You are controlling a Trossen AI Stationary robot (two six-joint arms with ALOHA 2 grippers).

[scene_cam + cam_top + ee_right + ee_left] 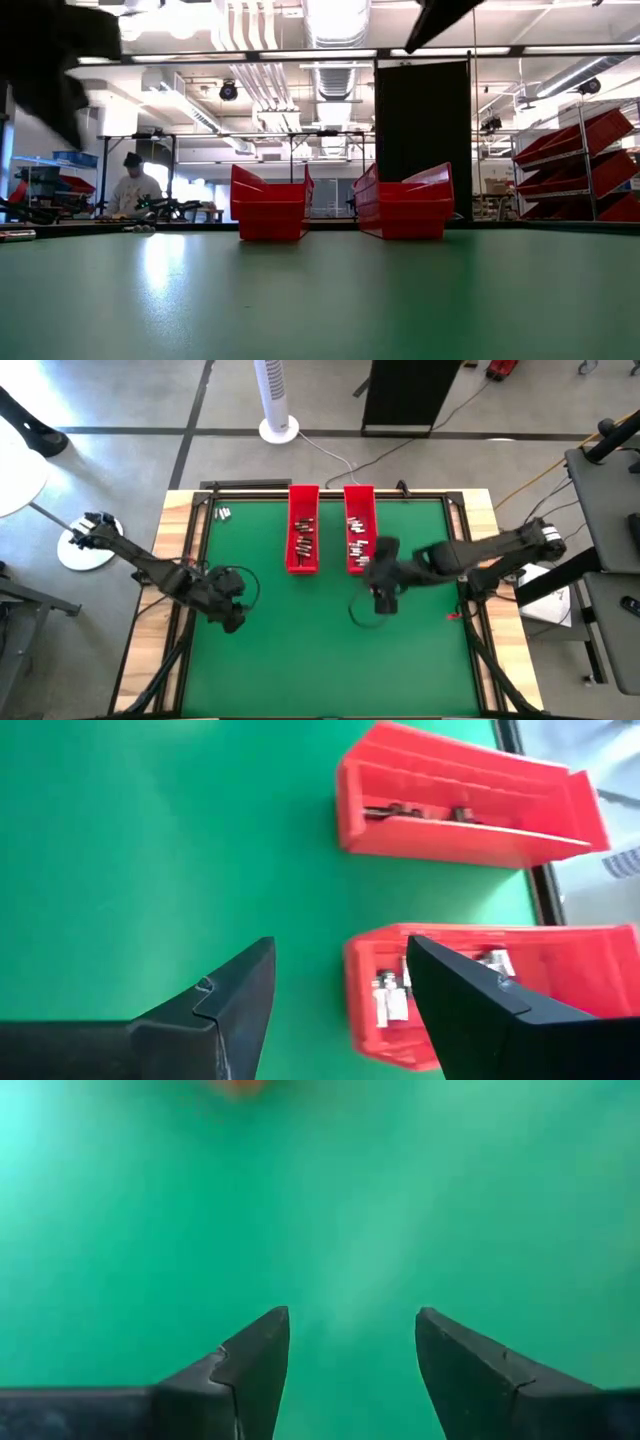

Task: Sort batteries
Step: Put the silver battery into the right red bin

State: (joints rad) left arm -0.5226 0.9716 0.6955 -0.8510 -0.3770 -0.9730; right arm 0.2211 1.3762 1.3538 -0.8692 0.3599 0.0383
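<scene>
Honestly, both grippers had their fingers apart and held nothing. Taking the right red tray [359,530] as landmark: the right gripper [340,995] hung just off its near end, probably having dropped one in, since batteries [392,995] lay inside. The left red tray [303,530] beside it held more, a few loose batteries [222,513] sat well left, and the left gripper [352,1350] moved quickly over bare mat far left

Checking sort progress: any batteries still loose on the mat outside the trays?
Yes, a few batteries lie on the green mat near its far left corner, outside both red trays.
</scene>
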